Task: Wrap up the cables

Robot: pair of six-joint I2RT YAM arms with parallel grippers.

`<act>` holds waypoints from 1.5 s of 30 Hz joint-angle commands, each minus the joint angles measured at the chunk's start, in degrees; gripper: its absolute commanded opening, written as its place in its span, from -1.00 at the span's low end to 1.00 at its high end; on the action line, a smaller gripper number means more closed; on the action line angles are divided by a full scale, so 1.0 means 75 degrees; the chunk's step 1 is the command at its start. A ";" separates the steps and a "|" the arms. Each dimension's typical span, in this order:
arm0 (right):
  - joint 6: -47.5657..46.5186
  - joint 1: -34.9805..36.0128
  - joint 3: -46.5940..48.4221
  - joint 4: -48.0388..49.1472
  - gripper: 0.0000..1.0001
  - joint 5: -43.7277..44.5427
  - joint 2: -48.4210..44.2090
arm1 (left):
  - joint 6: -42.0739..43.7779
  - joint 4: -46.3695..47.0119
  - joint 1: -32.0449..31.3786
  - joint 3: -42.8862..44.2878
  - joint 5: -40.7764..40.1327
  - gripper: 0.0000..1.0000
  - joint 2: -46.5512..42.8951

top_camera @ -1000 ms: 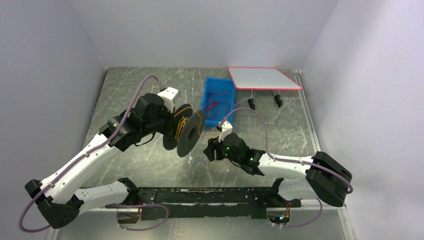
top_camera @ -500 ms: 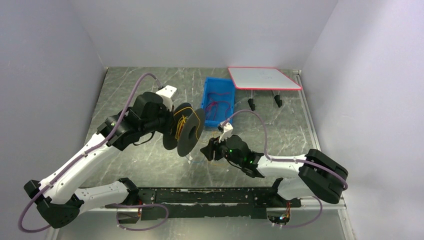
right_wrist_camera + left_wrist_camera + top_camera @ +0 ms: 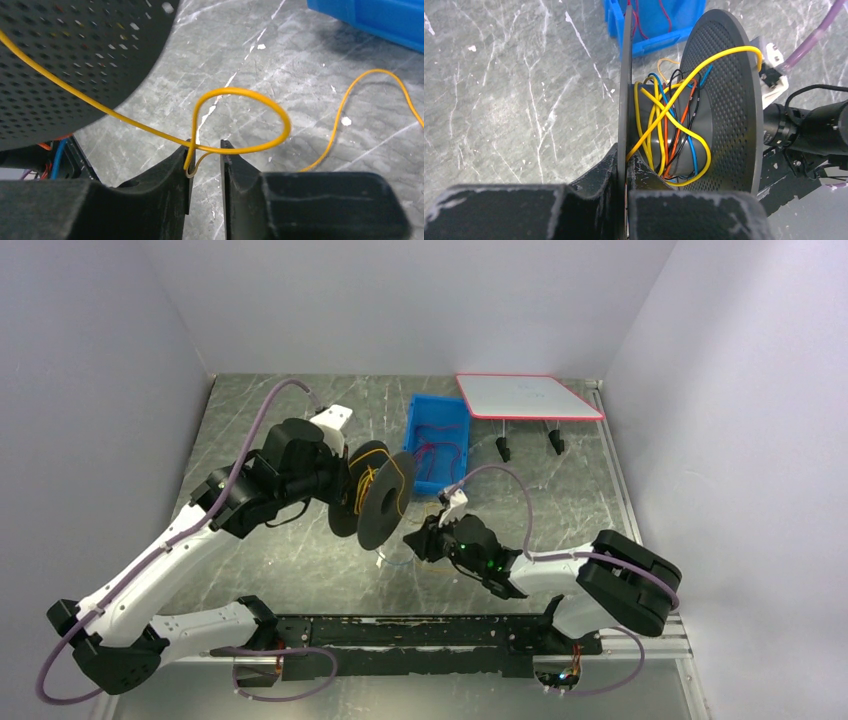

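Note:
My left gripper (image 3: 626, 155) is shut on the near flange of the dark grey spool (image 3: 724, 100) and holds it on edge above the table (image 3: 375, 498). Yellow, orange, blue and black cables (image 3: 669, 130) lie loosely wound on its core. A yellow-orange cable (image 3: 250, 92) runs off the perforated flange, loops and passes between the jaws of my right gripper (image 3: 206, 150). The jaws stand a little apart, with the cable against the left finger (image 3: 175, 167). In the top view my right gripper (image 3: 412, 540) is just right of the spool. A red cable (image 3: 440, 453) lies in the blue bin.
A blue bin (image 3: 418, 418) stands behind the spool, and it also shows in the right wrist view (image 3: 370, 20). A white board with a red rim (image 3: 527, 395) stands on short legs at the back right. The cable's free end trails on the table (image 3: 360, 120).
My right gripper has barely moved, but its arm has drawn in. The left arm and spool have shifted slightly up and back.

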 commanded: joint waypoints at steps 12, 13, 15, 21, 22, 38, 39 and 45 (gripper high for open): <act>-0.0125 0.0000 -0.1000 -0.0388 -1.00 0.0950 -0.1445 | -0.0322 0.0217 0.0030 0.0976 -0.0088 -0.86 -0.0053; -0.0126 -0.0002 -0.1073 -0.0485 -1.00 0.0964 -0.1595 | -0.0349 0.0188 0.0036 0.1062 -0.0142 -0.86 -0.0007; -0.0124 -0.0005 -0.1245 -0.0685 -1.00 0.0999 -0.1932 | -0.0390 0.0108 0.0053 0.1268 -0.0170 -0.86 0.0118; 0.0169 -0.0006 -0.1595 -0.1634 -1.00 0.1417 -0.2893 | -0.0257 0.0093 0.0313 0.1874 0.0199 -0.86 0.0493; 0.0245 -0.0004 -0.1604 -0.1843 -1.00 0.1516 -0.3041 | -0.0206 0.0099 0.0438 0.1964 0.0367 -0.86 0.0550; -0.0090 -0.0381 0.1345 -0.7143 -1.00 0.4556 -0.5439 | 0.0449 -0.0153 0.0703 0.0896 0.1226 -0.86 0.0246; -0.0354 -0.0466 0.1579 -0.7272 -1.00 0.4721 -0.5476 | 0.0482 -0.0112 0.0709 0.0735 0.1307 -0.86 0.0128; -0.1437 -0.0914 0.2634 -0.7514 -1.00 0.5681 -0.5264 | 0.0665 0.0009 0.0703 0.0081 0.1761 -0.86 -0.0259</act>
